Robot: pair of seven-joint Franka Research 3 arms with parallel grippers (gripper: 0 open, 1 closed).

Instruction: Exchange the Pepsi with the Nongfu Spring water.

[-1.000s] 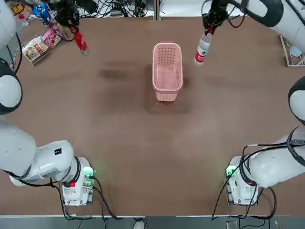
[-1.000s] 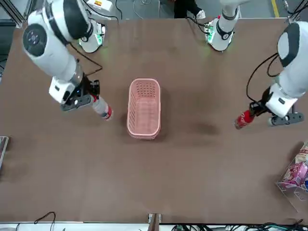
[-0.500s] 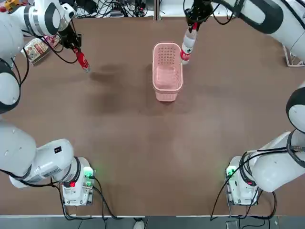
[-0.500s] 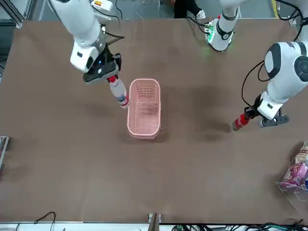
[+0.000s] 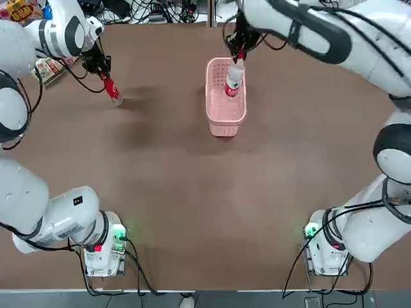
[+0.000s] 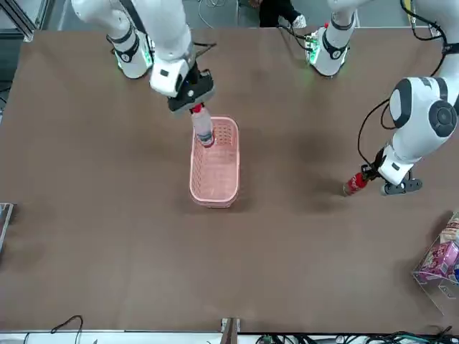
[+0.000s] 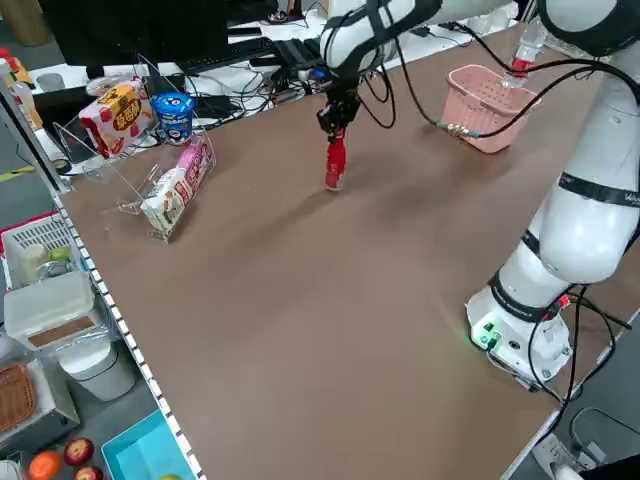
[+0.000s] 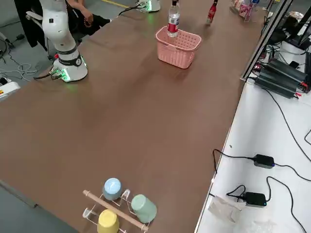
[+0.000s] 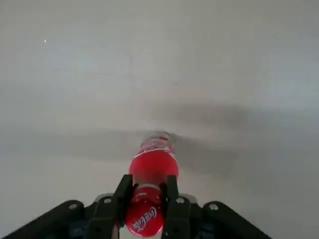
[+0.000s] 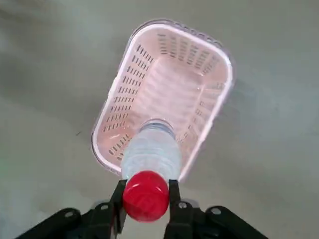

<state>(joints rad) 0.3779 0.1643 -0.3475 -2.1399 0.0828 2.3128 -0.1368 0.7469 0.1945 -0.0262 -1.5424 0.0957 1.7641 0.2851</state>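
Coca-Cola (image 5: 111, 88), seen from the top, hangs at ten o'clock from the table (image 5: 192, 192) centre, clamped by its neck in the left gripper (image 5: 103, 72). Nongfu Spring water (image 5: 232, 81) hangs over the pink basket (image 5: 225, 119), at twelve o'clock, pinched by the right gripper (image 5: 239, 56).

Front view: the water bottle's base dips inside the basket's rim. Both wrist views show fingers (image 9: 172, 199) clamped on bottle necks.

A robotics lab, by every sign: 2 white arms bolted to a brown table (image 5: 192, 212), cable tangles (image 5: 154, 9) along the far edge, power adapters (image 8: 260, 160) on a side bench, snack props in a clear rack (image 7: 150, 170).
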